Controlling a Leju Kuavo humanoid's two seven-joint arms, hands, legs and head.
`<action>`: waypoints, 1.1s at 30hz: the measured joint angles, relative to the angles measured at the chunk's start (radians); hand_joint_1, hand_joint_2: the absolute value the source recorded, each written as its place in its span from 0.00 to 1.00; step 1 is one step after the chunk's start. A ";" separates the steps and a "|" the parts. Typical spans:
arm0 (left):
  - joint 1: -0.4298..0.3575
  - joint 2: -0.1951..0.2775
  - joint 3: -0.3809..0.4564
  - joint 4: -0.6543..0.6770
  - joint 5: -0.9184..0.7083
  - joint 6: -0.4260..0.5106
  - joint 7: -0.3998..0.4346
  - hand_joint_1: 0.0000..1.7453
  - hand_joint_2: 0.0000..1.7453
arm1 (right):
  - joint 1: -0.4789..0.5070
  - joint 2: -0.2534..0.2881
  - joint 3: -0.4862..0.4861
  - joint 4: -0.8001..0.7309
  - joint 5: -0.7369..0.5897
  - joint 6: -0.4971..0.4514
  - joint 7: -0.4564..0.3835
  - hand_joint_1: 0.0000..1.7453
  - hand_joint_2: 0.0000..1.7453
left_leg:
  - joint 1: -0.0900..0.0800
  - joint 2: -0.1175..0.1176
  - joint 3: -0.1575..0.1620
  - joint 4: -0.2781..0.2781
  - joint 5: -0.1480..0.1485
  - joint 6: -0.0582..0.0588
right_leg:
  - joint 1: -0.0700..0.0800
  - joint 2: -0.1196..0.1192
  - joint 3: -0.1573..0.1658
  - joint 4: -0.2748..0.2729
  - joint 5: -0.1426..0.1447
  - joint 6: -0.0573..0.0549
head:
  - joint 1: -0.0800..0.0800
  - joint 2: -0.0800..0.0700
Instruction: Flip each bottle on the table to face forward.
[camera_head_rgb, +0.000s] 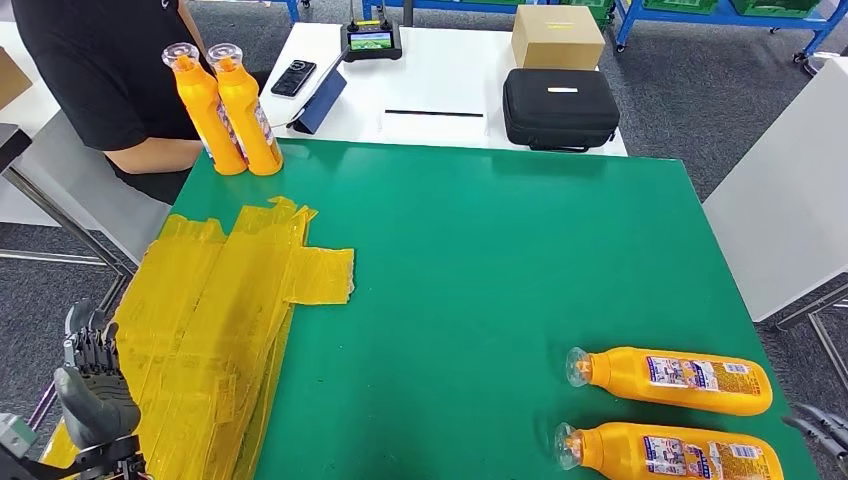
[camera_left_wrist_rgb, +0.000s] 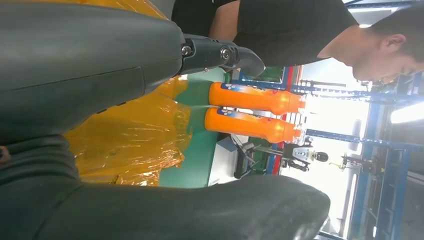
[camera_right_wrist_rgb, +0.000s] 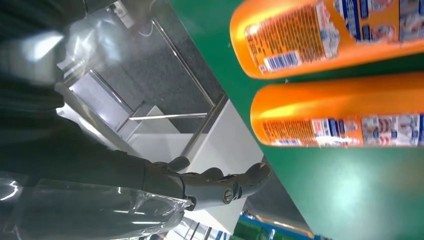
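Orange bottles: two lying (camera_head_rgb: 680, 380) label-up, two standing (camera_head_rgb: 228, 112) capped.

The left hand (camera_head_rgb: 92, 385) is dark grey, with a thick smooth thumb and darker segmented fingers (camera_head_rgb: 88, 345) joined by small silver screws. The right hand (camera_right_wrist_rgb: 210, 185) has grey fingers, a round metal pivot screw and a clear plastic wrap over its cover.

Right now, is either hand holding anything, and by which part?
Nothing is held. The left hand hangs off the table's near left corner; the right hand is off the right edge, clear of the lying bottles.
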 joint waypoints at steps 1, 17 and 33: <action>-0.001 0.000 -0.001 0.001 0.003 0.002 0.000 0.00 0.00 | 0.003 0.002 0.002 0.001 0.001 0.003 0.000 0.00 1.00 | 0.000 0.000 0.000 0.000 0.000 0.000 | 0.000 0.000 0.000 0.000 0.000 0.000 | 0.000 0.000; -0.024 0.025 -0.044 0.034 0.025 0.024 0.001 0.00 0.00 | 0.008 0.068 0.087 0.063 0.118 -0.023 0.000 0.00 1.00 | 0.000 0.000 0.000 0.000 0.000 0.000 | 0.000 0.000 0.000 0.000 0.000 0.000 | 0.000 0.000; -0.015 0.035 -0.072 0.045 0.036 0.038 0.002 0.00 0.00 | -0.009 0.097 0.224 0.127 0.245 -0.088 0.000 0.00 1.00 | 0.000 0.000 0.000 0.000 0.000 0.000 | 0.000 0.000 0.000 0.000 0.000 0.000 | 0.000 0.000</action>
